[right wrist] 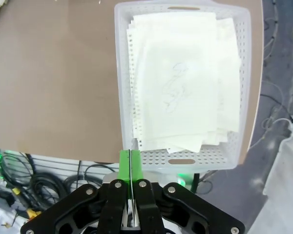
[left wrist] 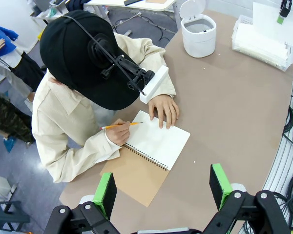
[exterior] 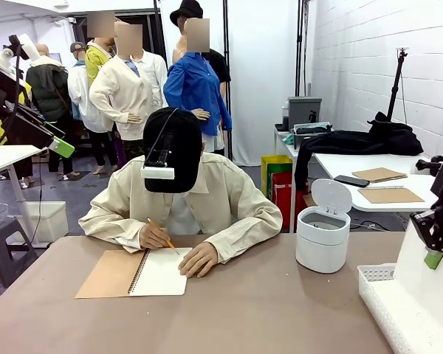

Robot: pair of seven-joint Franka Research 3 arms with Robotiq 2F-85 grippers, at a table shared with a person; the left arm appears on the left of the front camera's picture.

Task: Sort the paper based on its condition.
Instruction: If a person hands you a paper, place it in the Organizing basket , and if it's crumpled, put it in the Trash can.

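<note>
My right gripper [right wrist: 130, 163] is shut on the edge of a white sheet of paper [exterior: 424, 302], which hangs from it at the table's right side. Straight below it stands a white slotted basket [right wrist: 118, 73] holding several sheets of paper [right wrist: 185, 83]; the top one bears a pencil scribble. In the left wrist view that same gripper [left wrist: 283, 9] holds its sheet [left wrist: 271, 19] upright over the basket [left wrist: 261, 44]. My left gripper [left wrist: 162, 190] is open and empty, high above the table's left part. A person writes with a pencil in a spiral notebook [left wrist: 158, 144].
A round white bin [exterior: 323, 236] with its lid up stands on the table to the right of the person. The person's hands and notebook [exterior: 162, 271] take up the table's far left-middle. Bare brown tabletop [exterior: 266, 310] lies between notebook and basket [exterior: 374, 295].
</note>
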